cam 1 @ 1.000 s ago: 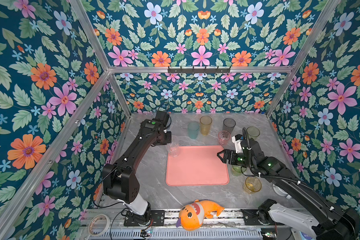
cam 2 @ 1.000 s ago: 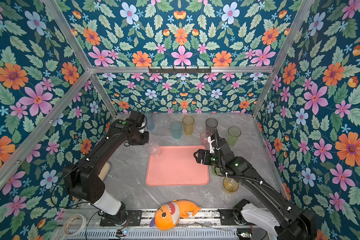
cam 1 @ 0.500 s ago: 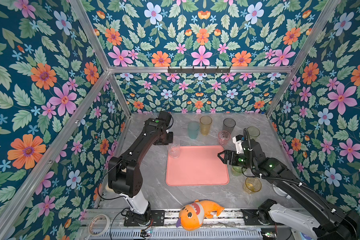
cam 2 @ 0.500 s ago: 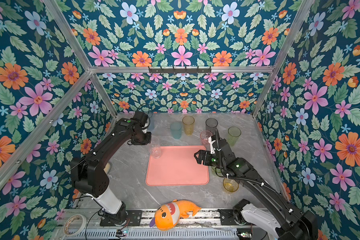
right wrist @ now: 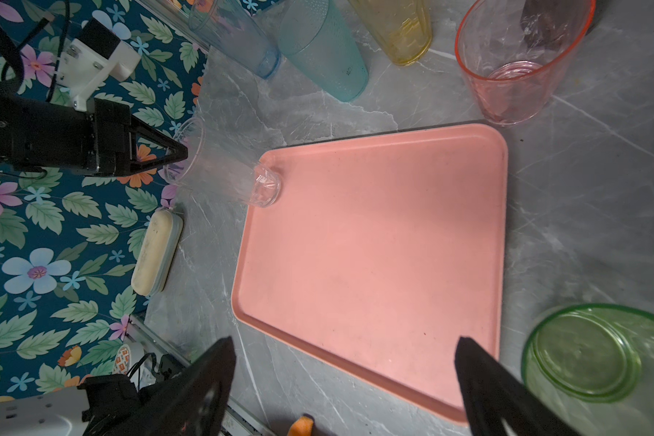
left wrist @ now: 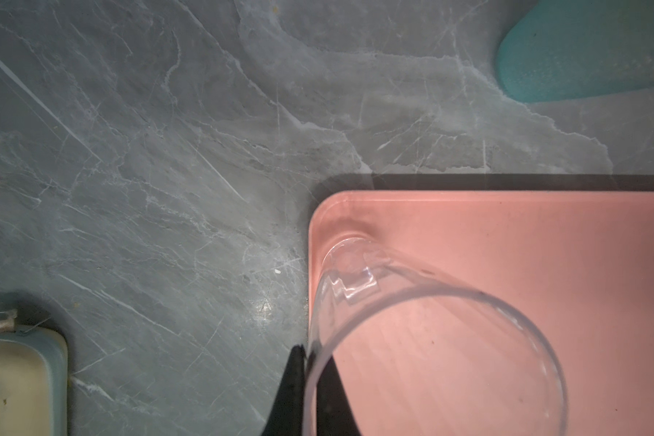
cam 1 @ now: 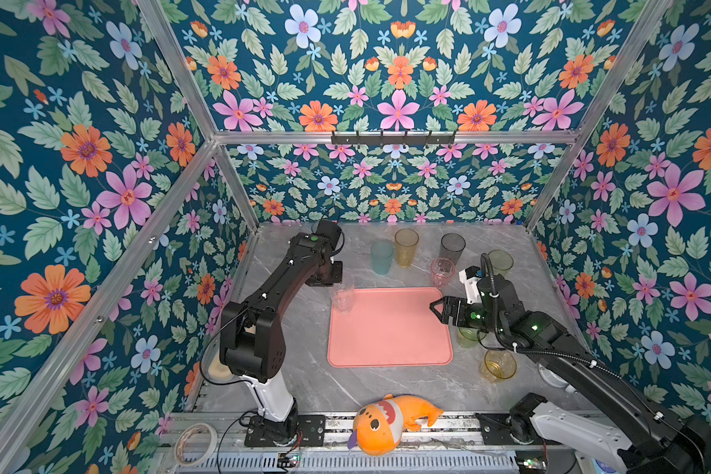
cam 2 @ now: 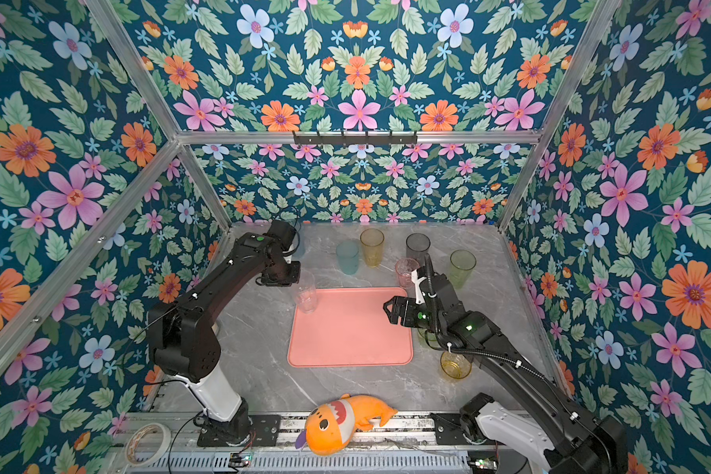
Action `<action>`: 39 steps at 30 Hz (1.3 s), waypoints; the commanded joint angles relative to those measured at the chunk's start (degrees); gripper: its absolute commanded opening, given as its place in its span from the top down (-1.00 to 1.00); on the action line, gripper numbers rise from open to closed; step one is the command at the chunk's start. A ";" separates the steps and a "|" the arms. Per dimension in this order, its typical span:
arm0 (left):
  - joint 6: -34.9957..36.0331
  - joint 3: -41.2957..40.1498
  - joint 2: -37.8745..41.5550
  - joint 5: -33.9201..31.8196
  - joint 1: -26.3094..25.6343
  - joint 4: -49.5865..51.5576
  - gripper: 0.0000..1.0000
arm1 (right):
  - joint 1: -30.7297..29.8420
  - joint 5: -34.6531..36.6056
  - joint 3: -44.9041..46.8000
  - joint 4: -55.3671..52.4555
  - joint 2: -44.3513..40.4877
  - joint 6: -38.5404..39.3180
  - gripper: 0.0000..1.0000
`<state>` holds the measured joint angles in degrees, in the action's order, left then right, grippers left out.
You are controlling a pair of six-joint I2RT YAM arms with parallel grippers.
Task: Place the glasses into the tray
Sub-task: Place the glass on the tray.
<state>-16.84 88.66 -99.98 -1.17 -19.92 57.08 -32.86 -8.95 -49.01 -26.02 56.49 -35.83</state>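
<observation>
- Glasses, nine counted: clear tumbler; at the back teal tumbler, amber tumbler, smoke-grey tumbler, pink tumbler, tall green tumbler; blue-grey tumbler behind the left arm; short green tumbler and short yellow tumbler by the tray's right edge.
- Tray: one. Salmon-pink, flat, low rim, rounded corners, mid-table.
- Left gripper: pinched on the clear tumbler's rim. The tumbler's base is at the tray's far corner, left-arm side; contact unclear.
- Right gripper: jaws spread wide, holding nothing, above the tray's right edge.
</observation>
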 commanded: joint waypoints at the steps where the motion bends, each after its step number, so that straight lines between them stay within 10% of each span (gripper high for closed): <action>1: -0.56 0.32 -0.30 0.16 0.05 -0.83 1.00 | -0.01 0.34 0.06 -0.13 -0.06 0.15 -0.84; 14: -0.31 -0.88 -0.83 1.46 0.06 -2.06 1.00 | 0.07 0.34 0.07 0.00 0.24 0.15 -0.85; 25: 0.23 -0.65 -0.05 1.02 0.06 -1.62 0.49 | 0.08 0.16 -0.12 0.07 0.40 0.15 -0.84; 39: 0.35 5.88 1.11 -0.51 0.05 1.58 0.32 | 0.05 -0.19 -0.19 -0.07 0.33 -0.02 -0.84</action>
<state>-17.02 92.75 -99.09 0.16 -19.92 56.12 -32.77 -8.97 -48.95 -26.46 56.95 -35.81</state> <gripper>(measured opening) 0.336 0.923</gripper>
